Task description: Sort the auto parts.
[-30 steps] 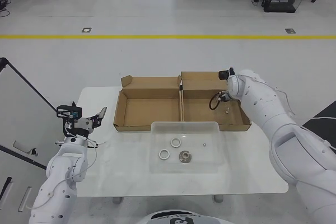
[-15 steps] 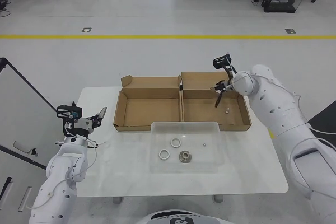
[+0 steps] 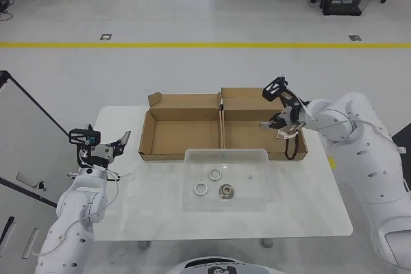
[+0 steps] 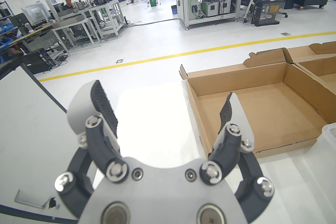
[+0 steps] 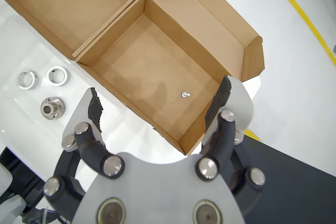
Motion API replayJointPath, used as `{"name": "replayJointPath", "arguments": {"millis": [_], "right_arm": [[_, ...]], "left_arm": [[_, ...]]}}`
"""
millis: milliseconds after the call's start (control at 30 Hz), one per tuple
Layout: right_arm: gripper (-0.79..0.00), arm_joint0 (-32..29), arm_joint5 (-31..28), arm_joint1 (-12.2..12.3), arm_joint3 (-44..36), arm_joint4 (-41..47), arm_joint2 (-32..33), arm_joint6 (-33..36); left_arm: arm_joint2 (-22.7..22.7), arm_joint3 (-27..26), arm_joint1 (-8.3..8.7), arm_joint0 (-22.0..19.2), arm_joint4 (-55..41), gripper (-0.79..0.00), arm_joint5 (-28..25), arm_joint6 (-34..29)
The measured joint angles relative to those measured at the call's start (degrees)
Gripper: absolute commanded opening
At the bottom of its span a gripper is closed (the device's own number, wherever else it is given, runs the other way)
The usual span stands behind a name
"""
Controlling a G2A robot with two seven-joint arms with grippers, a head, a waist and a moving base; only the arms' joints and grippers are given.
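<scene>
**Near edge.** On the white table (image 3: 157,212) stands a clear plastic tray (image 3: 226,151) with the unsorted parts. It holds a near ring (image 3: 201,188) and a far ring (image 3: 214,175) side by side. A flanged metal hub (image 3: 225,190) lies just beside the near ring. A tiny part (image 3: 251,177) lies apart from these, toward the tray's right side. The right wrist view shows the same two rings and the hub on the tray floor.

**Middle.** Just behind the tray, two open cardboard boxes stand side by side with their inner walls touching: the left box (image 3: 181,137) and the right box (image 3: 243,135). On the floor of the right box, toward its right wall, lies one small metal piece (image 5: 185,94).

**Arms.** The left gripper (image 3: 118,142) is at the table's left edge, about level with the boxes' front walls. It is raised off the surface and points level toward the far side, with the left box off to its right. Its fingers are spread wide with nothing between them, as the left wrist view (image 4: 164,93) confirms. The right gripper (image 3: 282,130) is above the right end of the right box. Its fingers are also spread wide and hold nothing. In its own wrist view (image 5: 159,89) the small metal piece shows on the box floor between the two pads, well below them.

**Far.** Beyond the boxes, a yellow line (image 3: 192,45) runs across the pale floor.
</scene>
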Motion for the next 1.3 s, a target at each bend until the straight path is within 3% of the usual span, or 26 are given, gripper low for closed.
{"name": "replayJointPath", "arguments": {"millis": [400, 500, 733, 933, 1300], "right_arm": [[0.000, -0.23, -0.41, 0.02, -0.22, 0.70, 0.02, -0.09], [0.000, -1.39, -3.24, 0.15, -1.84, 2.10, -0.60, -0.44], [0.000, -0.52, -9.45, 0.55, -4.52, 8.71, -3.02, 6.33], [0.000, 3.51, -5.98, 1.77, -6.72, 11.60, -10.36, 9.59], [0.000, 16.65, 0.06, 3.61, -5.93, 16.46, -28.72, 15.63]], "left_arm": [[0.00, 0.00, 0.00, 0.00, 0.00, 0.000, 0.00, 0.00], [0.00, 0.00, 0.00, 0.00, 0.00, 0.000, 0.00, 0.00], [0.00, 0.00, 0.00, 0.00, 0.00, 0.000, 0.00, 0.00], [0.00, 0.00, 0.00, 0.00, 0.00, 0.000, 0.00, 0.00], [0.00, 0.00, 0.00, 0.00, 0.00, 0.000, 0.00, 0.00]]}}
